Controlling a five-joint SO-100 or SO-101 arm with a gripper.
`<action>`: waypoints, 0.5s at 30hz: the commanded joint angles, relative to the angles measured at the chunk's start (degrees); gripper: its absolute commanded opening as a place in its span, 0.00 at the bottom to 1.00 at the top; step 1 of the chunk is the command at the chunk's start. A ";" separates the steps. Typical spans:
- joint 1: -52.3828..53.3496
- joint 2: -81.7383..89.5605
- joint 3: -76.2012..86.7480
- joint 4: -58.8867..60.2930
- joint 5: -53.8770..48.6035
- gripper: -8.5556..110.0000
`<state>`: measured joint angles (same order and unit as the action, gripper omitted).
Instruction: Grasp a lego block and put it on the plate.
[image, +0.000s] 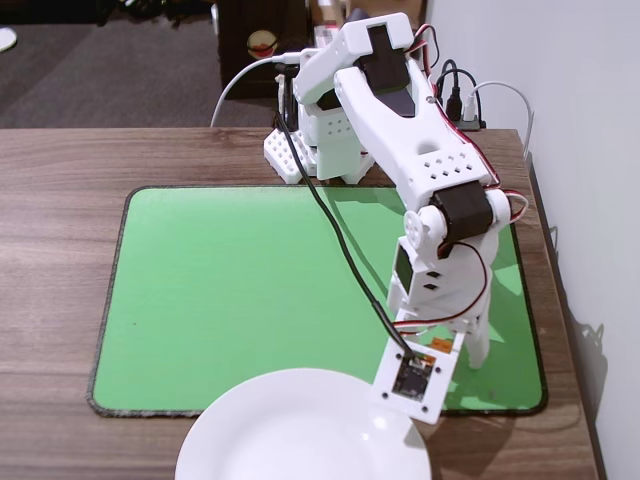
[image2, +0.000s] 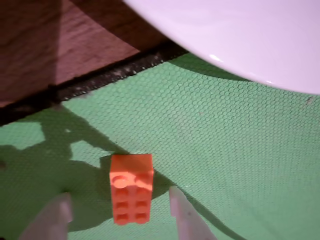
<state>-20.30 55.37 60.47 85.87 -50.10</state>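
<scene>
White plate (image2: 240, 35) holds nothing, while the lego block (image2: 131, 187) lies between released jaws.

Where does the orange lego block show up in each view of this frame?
Fixed view: partly visible; a small orange patch shows just above the arm's camera board, on the mat's lower right.
Wrist view: lego block lies on the green mat, bottom centre, between the open hand's two fingertips.
Shared landmark: the white plate, bottom centre in the fixed view, upper right in the wrist view.
</scene>
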 joint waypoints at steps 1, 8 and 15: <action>0.00 0.35 -2.11 -0.26 -0.53 0.25; 0.00 0.35 -2.20 -0.62 -0.35 0.16; 0.00 0.35 -2.20 -0.70 -0.26 0.13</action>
<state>-20.65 55.37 60.38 85.61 -50.10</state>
